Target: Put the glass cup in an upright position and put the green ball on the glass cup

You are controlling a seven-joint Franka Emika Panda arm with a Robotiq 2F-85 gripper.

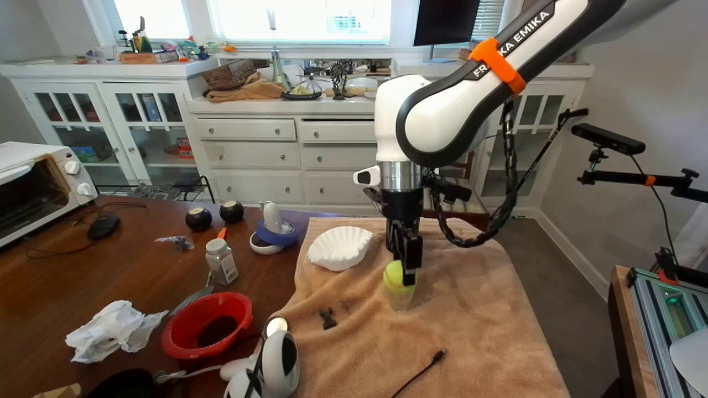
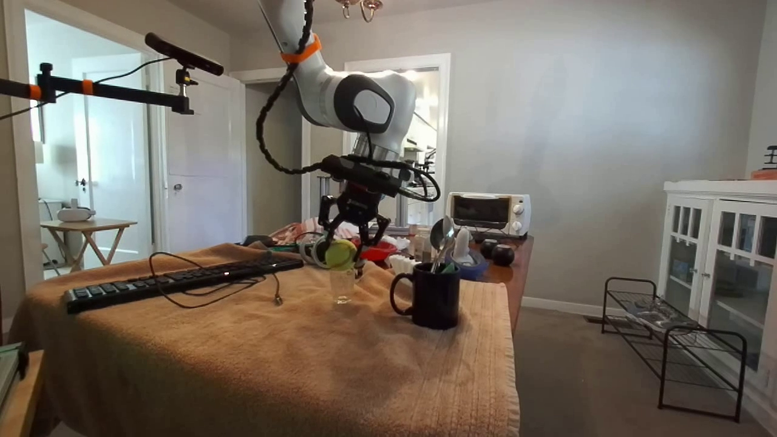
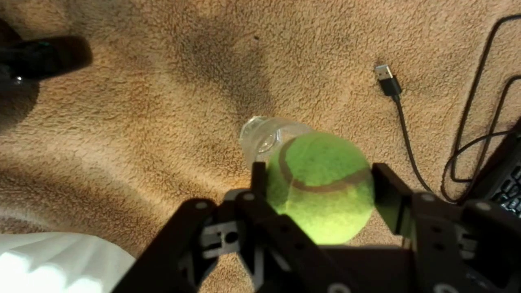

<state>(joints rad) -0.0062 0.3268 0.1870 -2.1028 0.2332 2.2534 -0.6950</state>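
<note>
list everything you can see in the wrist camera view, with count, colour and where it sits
Green ball: 1, yellow-green, slightly right of and below centre
Glass cup: 1, clear, centre, partly hidden by the ball
Towel: 1, tan, spread beneath the rest
Keyboard: 1, black, right edge, cropped
USB cable: probably 1, black, right side, looping near the keyboard
Fluted bowl: 1, white, bottom left corner, cropped
Mug: 1, black, upper left edge, mostly cropped
Claw: 1, black and grey, bottom, gripping the ball from two sides

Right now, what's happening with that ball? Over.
End effector shut on green ball. Glass cup upright beneath; can't tell if touching. Cable plug off to one side, likely not obstructing.
</note>
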